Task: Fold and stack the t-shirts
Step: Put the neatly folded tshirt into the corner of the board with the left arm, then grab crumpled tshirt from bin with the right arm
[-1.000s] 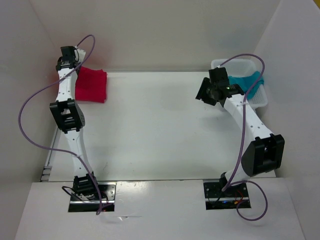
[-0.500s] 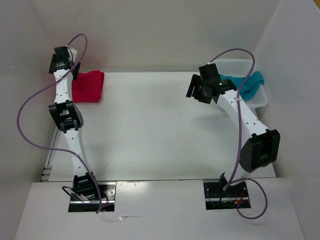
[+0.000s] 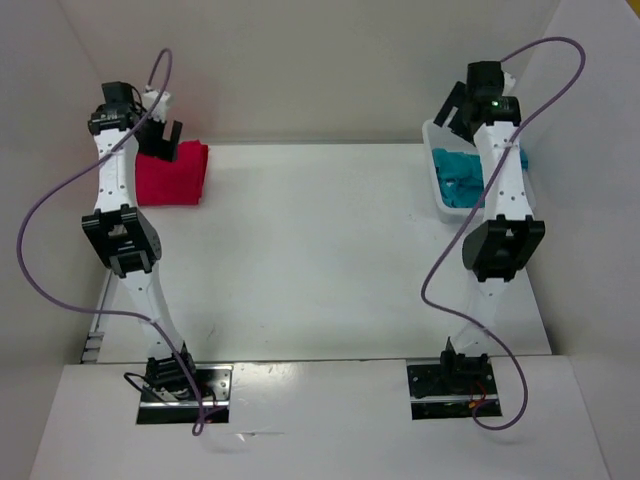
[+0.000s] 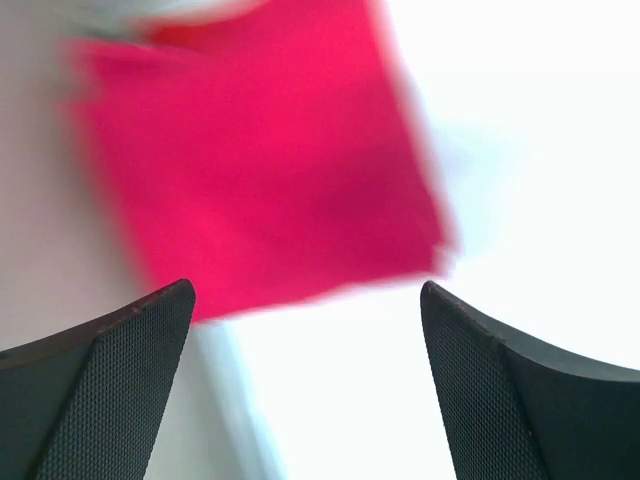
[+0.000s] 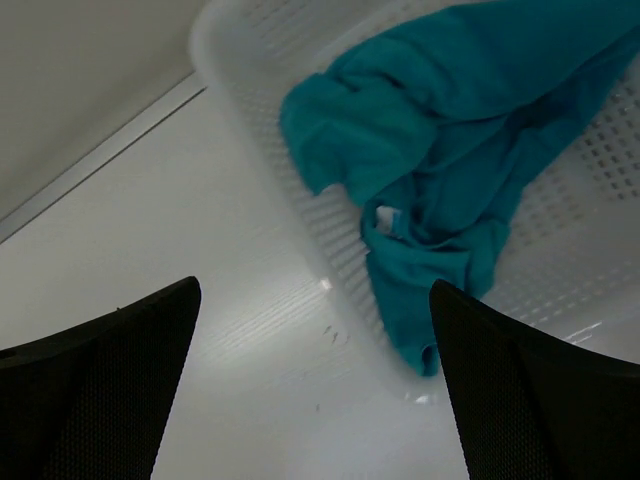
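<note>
A folded red t-shirt (image 3: pixel 172 173) lies flat at the table's far left corner; in the blurred left wrist view the red t-shirt (image 4: pixel 260 150) fills the upper half. My left gripper (image 3: pixel 162 137) hangs open above its far edge, nothing between the fingers (image 4: pixel 100 380). A teal-blue t-shirt (image 3: pixel 458 180) lies crumpled in the white lattice basket (image 3: pixel 437 195) at the far right. My right gripper (image 3: pixel 452 106) is raised over the basket's far end, open and empty. In the right wrist view the teal t-shirt (image 5: pixel 450 150) spills toward the basket's wall (image 5: pixel 335 245).
White walls close in the table on the left, back and right. The left arm's purple cable (image 3: pixel 40 215) loops out to the left. The right arm's cable (image 3: pixel 545 60) arcs high beside the right wall. Both arm bases stand at the near edge.
My left gripper opened and rose off the red t-shirt, which stays folded. My right gripper opened wider and swung from left of the basket to above its far end.
</note>
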